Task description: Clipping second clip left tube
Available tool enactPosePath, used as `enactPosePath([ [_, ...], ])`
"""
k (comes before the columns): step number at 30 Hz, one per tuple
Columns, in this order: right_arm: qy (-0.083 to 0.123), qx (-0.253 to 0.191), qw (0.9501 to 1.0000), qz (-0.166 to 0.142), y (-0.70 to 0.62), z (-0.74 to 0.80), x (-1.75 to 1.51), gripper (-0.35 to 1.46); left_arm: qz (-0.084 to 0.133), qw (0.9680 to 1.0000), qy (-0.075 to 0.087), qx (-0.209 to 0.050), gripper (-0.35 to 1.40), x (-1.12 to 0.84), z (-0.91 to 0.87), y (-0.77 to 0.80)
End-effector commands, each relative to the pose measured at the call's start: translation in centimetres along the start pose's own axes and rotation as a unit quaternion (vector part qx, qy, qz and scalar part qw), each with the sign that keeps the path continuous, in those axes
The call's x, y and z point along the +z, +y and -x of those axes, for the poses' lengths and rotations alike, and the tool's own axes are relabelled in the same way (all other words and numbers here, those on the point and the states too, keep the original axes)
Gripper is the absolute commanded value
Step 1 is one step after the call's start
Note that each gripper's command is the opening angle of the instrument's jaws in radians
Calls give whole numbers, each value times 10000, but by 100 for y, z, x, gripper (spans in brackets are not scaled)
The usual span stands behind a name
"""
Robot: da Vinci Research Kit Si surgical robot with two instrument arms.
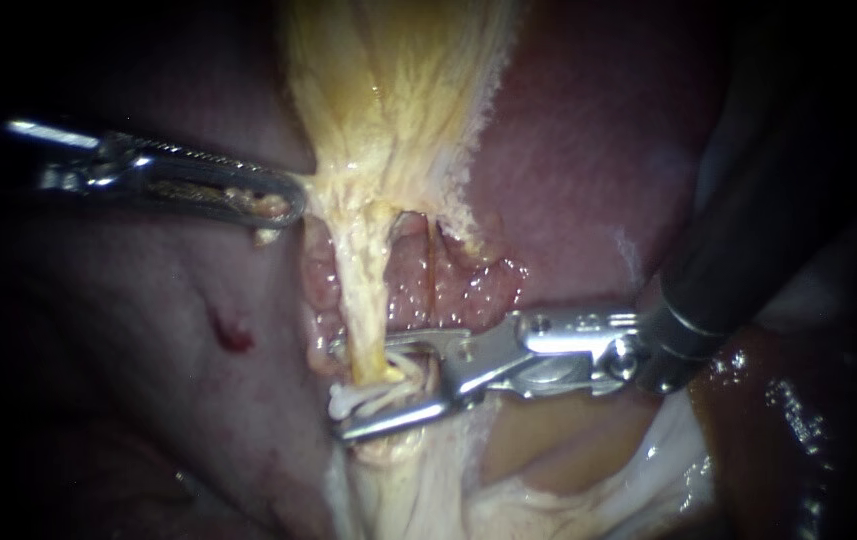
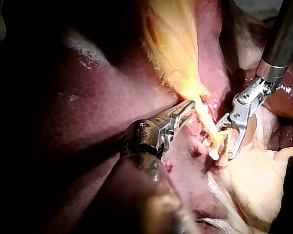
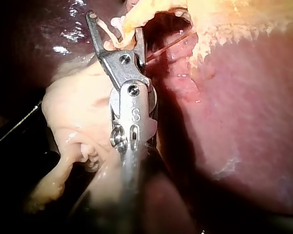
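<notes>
The yellow gallbladder (image 1: 388, 90) narrows into the left tube (image 1: 368, 320), a pale yellow strand running down over pink tissue. My right instrument (image 1: 338, 390) comes in from the upper right. Its metal jaws stand open astride the tube's lower end, one on each side. A small white clip (image 1: 345, 404) lies on the tube between them. The right wrist view shows the same open jaws of my right instrument (image 3: 115, 24) with pale strands across the gap. My left instrument (image 1: 293, 205) is shut on the gallbladder's left edge, also seen in the left wrist view (image 2: 189, 108).
A thinner strand (image 1: 435, 285) runs just right of the left tube. Dark red liver (image 1: 588, 170) lies on both sides. Pale fatty tissue (image 1: 428, 490) spreads below the jaws. A small red spot (image 1: 231, 335) marks the liver at left.
</notes>
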Motion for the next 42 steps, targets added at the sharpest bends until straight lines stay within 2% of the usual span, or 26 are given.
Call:
enactPosePath([
  [1, 4, -10, 10000, -3, 0, 1, 2, 50, 2, 10000, 1, -1, -35, 0, 0, 0],
  [8, 29, 6, 10000, -34, 1, 7, 12, 50, 4, 10000, 1, -2, -35, 1, 0, 0],
  [15, 26, 0, 9999, -134, -5, 6, 13, 50, 0, 10000, 2, 1, -35, 1, 0, 1],
  [32, 20, -35, 9981, -613, -48, -6, 18, 49, -4, 10000, 3, 3, -35, 0, -1, 4],
  [42, 18, -51, 9976, -693, -59, -9, 19, 49, -7, 10000, 4, 5, -35, 0, -2, 7],
])
